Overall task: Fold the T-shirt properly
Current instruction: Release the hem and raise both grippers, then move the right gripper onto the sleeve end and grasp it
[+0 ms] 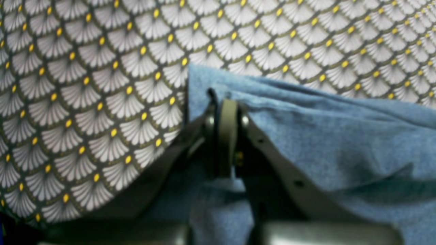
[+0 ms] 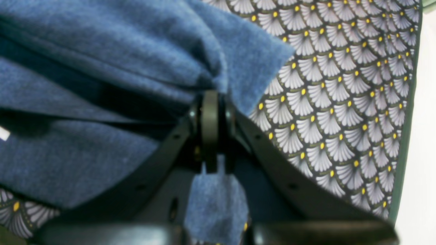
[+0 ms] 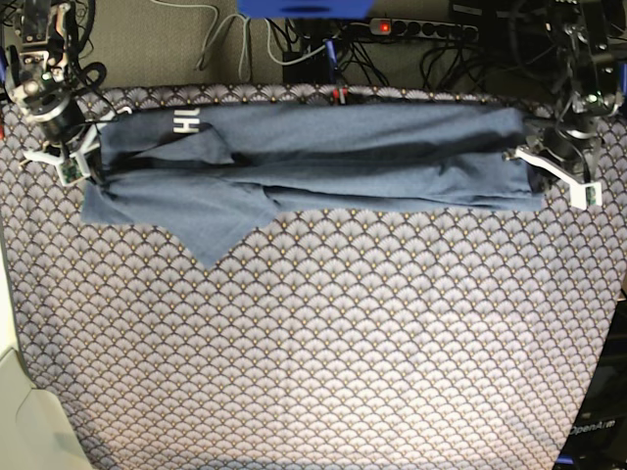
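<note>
The slate-blue T-shirt (image 3: pixel 343 162) lies stretched in a long folded band across the far part of the table. White lettering (image 3: pixel 182 121) shows near its left end, and a pointed flap (image 3: pixel 211 230) spreads toward the front. My left gripper (image 3: pixel 526 163) is at the band's right end. In the left wrist view it (image 1: pixel 224 103) is shut on the shirt's edge (image 1: pixel 340 143). My right gripper (image 3: pixel 86 157) is at the left end. In the right wrist view it (image 2: pixel 211 97) is shut on bunched shirt cloth (image 2: pixel 102 51).
The scallop-patterned grey table covering (image 3: pixel 313 343) spreads under everything and also shows in the wrist views (image 1: pixel 85 85) (image 2: pixel 340 102). Cables and a power strip (image 3: pixel 421 27) lie behind the table's far edge. The covering's green edge (image 2: pixel 405 136) runs close beside my right gripper.
</note>
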